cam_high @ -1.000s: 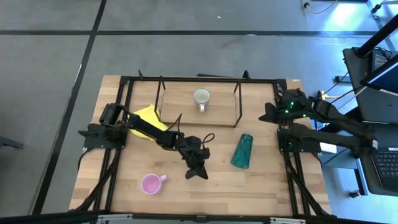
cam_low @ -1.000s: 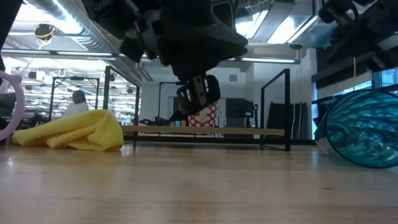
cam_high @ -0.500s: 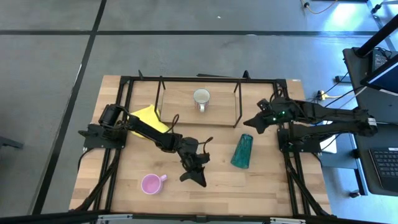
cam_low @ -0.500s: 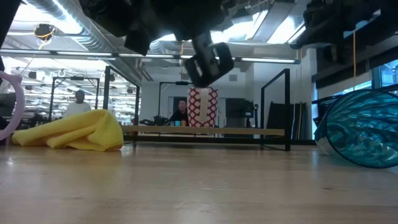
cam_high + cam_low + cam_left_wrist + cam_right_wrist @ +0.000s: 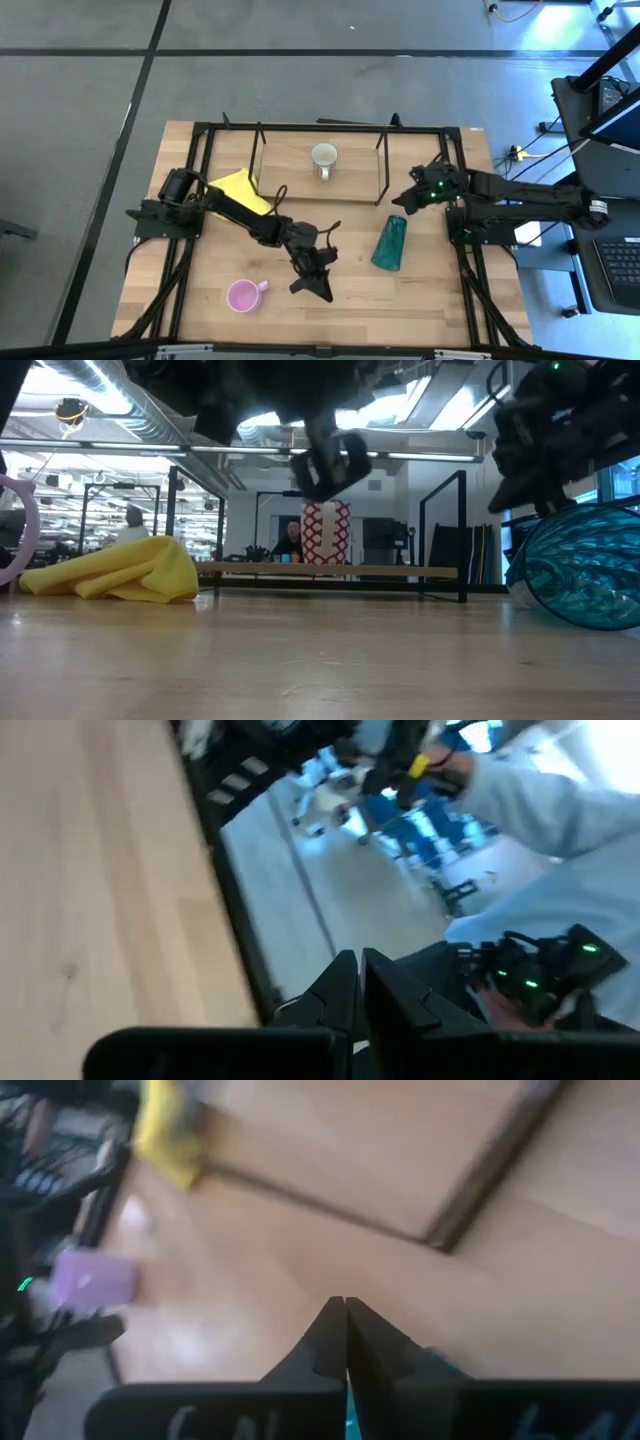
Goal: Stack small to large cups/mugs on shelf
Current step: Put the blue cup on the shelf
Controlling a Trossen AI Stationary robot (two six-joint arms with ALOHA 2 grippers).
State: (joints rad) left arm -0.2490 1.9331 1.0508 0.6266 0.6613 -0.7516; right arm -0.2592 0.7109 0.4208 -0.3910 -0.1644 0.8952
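The white mug (image 5: pixel 323 157) stands upright on the shelf board (image 5: pixel 290 170); in the low view it shows a red-and-white pattern (image 5: pixel 325 532). On the tabletop near the front edge sits the pink mug (image 5: pixel 241 295), mouth up. A teal tumbler (image 5: pixel 389 243) lies on its side on the table's right part (image 5: pixel 585 570). My left gripper (image 5: pixel 316 288) hangs shut above the bare table right of the pink mug, raised (image 5: pixel 330 460). My right gripper (image 5: pixel 399 198) is shut just beyond the tumbler's far end, apart from it (image 5: pixel 345 1305).
A yellow cloth (image 5: pixel 235 188) lies crumpled at the shelf's left end (image 5: pixel 120 575). Black rods frame the shelf (image 5: pixel 440 530) and the table's edges. Bare wood lies between the pink mug and the tumbler. People show in the room behind (image 5: pixel 130 520).
My right arm has swung in from the table's right edge toward the left and come down beside the tumbler's far end. My left gripper has risen and tipped, drifting slightly toward the near edge. The mugs and the tumbler have stayed where they were.
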